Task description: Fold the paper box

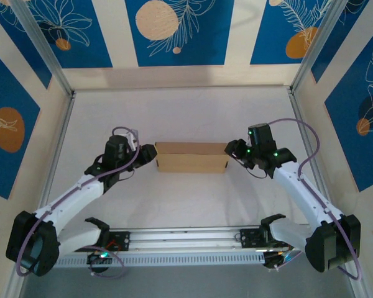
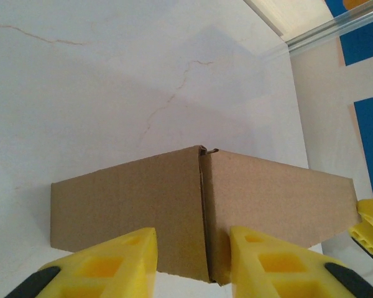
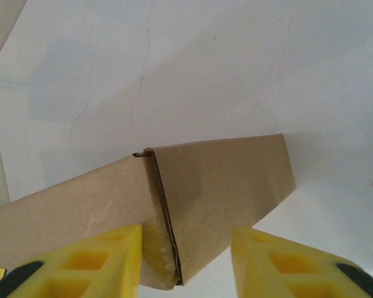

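The paper box [image 1: 191, 157] lies folded into a closed brown block in the middle of the white table. My left gripper [image 1: 150, 155] is at its left end. In the left wrist view the yellow fingers [image 2: 112, 267] straddle a corner of the paper box [image 2: 130, 205]; the right pad touches the cardboard and the jaws stand apart. My right gripper [image 1: 231, 151] is at the box's right end. Its left finger [image 3: 105, 261] rests against the paper box [image 3: 224, 186], while a strip of table shows before the other finger. The gripper midpoints are left gripper [image 2: 193, 248] and right gripper [image 3: 186, 248].
The white table [image 1: 186, 112] is fenced by aluminium posts [image 1: 62, 81] and blue patterned walls. A metal rail [image 1: 186, 239] carrying both arm bases runs along the near edge. The right gripper's yellow fingertip [image 2: 370, 226] shows past the box's far end.
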You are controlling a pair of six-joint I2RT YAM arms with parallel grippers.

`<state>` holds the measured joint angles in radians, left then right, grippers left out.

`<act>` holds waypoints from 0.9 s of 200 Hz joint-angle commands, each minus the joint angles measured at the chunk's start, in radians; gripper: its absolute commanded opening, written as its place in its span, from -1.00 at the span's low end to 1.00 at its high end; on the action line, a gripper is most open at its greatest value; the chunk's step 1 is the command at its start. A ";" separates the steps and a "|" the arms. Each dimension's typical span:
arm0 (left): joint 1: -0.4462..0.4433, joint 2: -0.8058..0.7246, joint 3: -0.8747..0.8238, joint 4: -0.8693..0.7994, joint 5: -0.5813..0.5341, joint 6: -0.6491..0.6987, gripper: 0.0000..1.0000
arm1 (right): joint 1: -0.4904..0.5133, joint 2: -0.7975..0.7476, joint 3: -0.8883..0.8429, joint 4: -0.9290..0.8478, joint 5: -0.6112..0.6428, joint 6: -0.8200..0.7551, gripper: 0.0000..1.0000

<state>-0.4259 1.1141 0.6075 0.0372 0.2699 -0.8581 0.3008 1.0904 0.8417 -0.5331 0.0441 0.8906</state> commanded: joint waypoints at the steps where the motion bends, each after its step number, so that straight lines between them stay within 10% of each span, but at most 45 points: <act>1: 0.006 0.056 -0.061 -0.196 -0.038 0.003 -0.35 | -0.001 0.045 -0.052 -0.131 0.066 -0.021 -0.28; 82: 0.009 -0.002 0.143 -0.317 -0.078 0.096 0.16 | -0.006 0.009 0.073 -0.160 0.059 -0.098 -0.02; 180: 0.010 0.058 0.213 -0.276 -0.018 0.130 0.11 | -0.023 -0.015 0.097 -0.110 -0.012 -0.113 0.10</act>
<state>-0.4255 1.1591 0.8043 -0.2291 0.2291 -0.7490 0.2855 1.0943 0.9150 -0.6376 0.0654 0.8028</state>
